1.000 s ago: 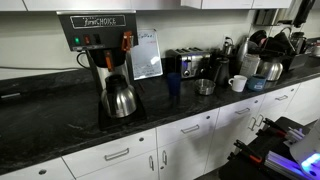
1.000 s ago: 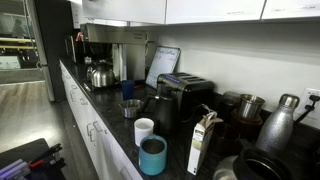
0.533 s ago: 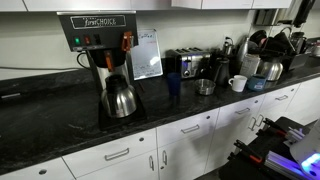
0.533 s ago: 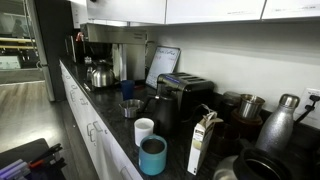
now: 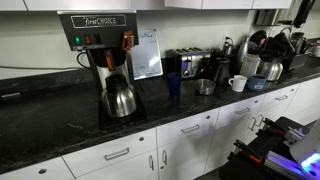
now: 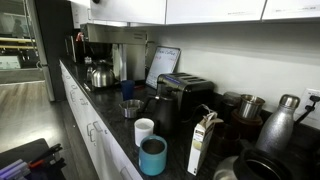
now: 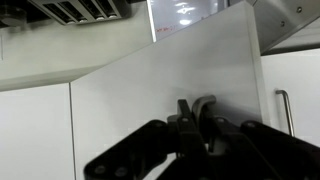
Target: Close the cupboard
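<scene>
Cupboard door [image 7: 150,90], white and flat, fills the wrist view and stands ajar. Its top edge runs at a slant against the neighbouring fronts, and a closed door with a bar handle [image 7: 283,110] shows just beside it on the right. The jaws are around the door's bar handle. The fingertips [image 7: 186,106] sit against the door's face or just short of it; contact cannot be told for certain. Given the task, this looks deliberate: the jaws hold the door's handle to swing it shut. The ajar door cannot be made out clearly in either exterior view. There the tabletop [image 5: 50,115] carries a coffee maker [image 5: 98,40] and a toaster [image 5: 187,63] along its back edge. Both stand below the wall cupboards [image 6: 210,10], so they should not hinder the swing. The door is not yet flush with its neighbours, so the closing looks unfinished.
</scene>
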{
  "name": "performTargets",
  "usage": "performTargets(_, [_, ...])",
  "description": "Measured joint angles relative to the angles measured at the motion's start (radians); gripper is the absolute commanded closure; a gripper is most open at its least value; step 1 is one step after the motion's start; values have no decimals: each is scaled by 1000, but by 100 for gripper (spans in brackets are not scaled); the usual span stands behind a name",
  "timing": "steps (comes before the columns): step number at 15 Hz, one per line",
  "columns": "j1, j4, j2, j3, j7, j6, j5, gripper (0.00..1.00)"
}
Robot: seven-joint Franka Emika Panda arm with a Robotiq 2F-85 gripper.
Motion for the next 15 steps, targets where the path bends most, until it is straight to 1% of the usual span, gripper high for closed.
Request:
performTargets(9, [0,1,1,0,0,0,0,85])
performTargets(10, [0,1,1,0,0,0,0,96])
performTargets(15, [3,6,-2,-1,17,-25,-16,96])
